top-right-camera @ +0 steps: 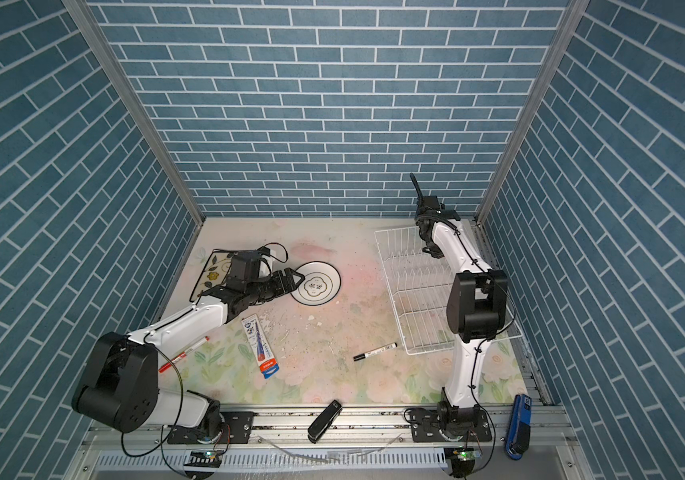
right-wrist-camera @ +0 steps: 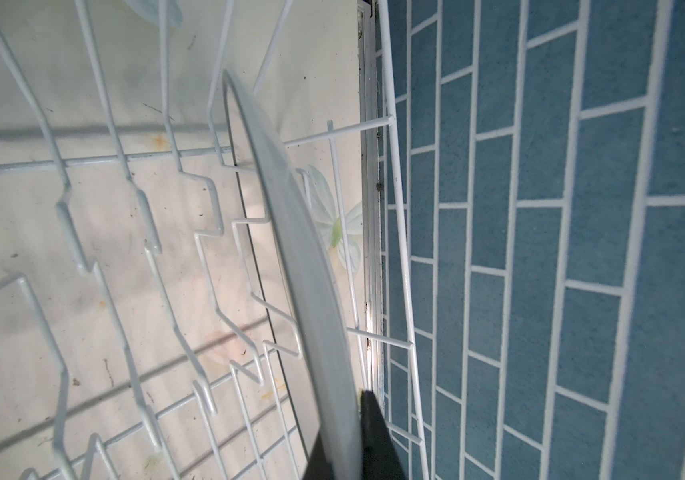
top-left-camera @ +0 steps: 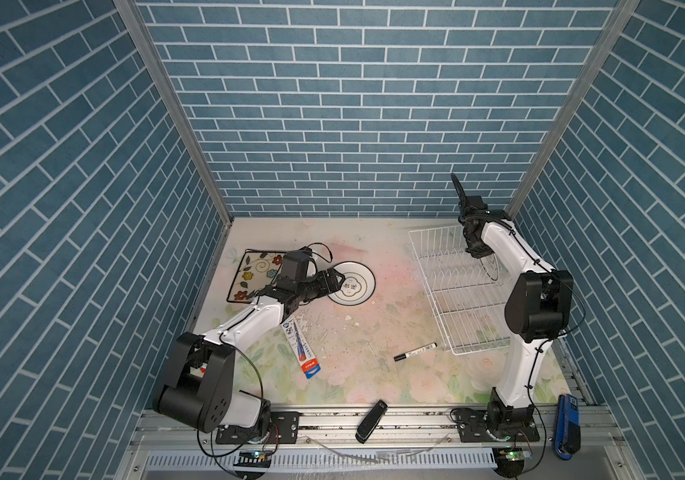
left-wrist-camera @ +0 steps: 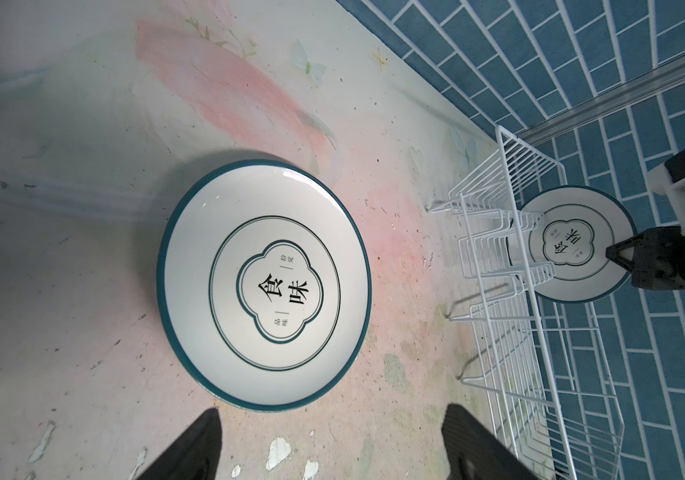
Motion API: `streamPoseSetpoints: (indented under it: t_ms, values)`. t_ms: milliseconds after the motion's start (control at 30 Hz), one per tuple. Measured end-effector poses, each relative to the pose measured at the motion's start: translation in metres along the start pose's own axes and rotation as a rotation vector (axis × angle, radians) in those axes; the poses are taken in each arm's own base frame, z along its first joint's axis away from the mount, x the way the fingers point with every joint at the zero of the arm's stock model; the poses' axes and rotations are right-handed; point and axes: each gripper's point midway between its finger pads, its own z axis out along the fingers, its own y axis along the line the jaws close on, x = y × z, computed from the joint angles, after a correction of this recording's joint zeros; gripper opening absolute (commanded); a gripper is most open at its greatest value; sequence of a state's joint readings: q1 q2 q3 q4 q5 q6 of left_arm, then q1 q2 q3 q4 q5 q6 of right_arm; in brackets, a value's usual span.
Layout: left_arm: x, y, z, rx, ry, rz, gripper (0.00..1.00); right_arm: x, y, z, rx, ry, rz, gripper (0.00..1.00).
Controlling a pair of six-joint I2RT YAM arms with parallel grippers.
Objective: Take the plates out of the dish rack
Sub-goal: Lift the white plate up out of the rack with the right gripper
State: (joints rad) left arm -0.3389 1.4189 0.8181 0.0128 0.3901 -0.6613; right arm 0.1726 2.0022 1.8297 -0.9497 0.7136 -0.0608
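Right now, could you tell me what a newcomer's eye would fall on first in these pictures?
First, the round plate lying flat on the table, with the open left tool at its edge. Then the white wire rack at the right, where the right tool grips a matching plate standing on edge.

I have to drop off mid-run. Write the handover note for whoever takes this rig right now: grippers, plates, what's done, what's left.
Left gripper: open, empty, beside the round plate lying on the table.
Right gripper: shut on the rim of a second round plate, which stands upright among the prongs of the dish rack.
Done: the round plate and the floral square plate lie flat on the table, left of the rack.
Left: lift the gripped plate out and set it on the table. No other plate shows in the rack.
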Motion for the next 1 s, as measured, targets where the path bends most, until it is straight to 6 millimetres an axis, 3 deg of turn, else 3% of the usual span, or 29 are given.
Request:
streamPoseSetpoints:
  t_ms: [533,1000]
  values:
    - [0.003,0.001,-0.003,0.003,-0.003,-0.002,0.85,0.000,-0.011,-0.015,0.015,-0.022,0.011,0.00]
    - [0.003,-0.005,-0.016,0.023,-0.029,-0.003,0.84,0.003,-0.034,-0.046,0.042,-0.068,0.038,0.00]
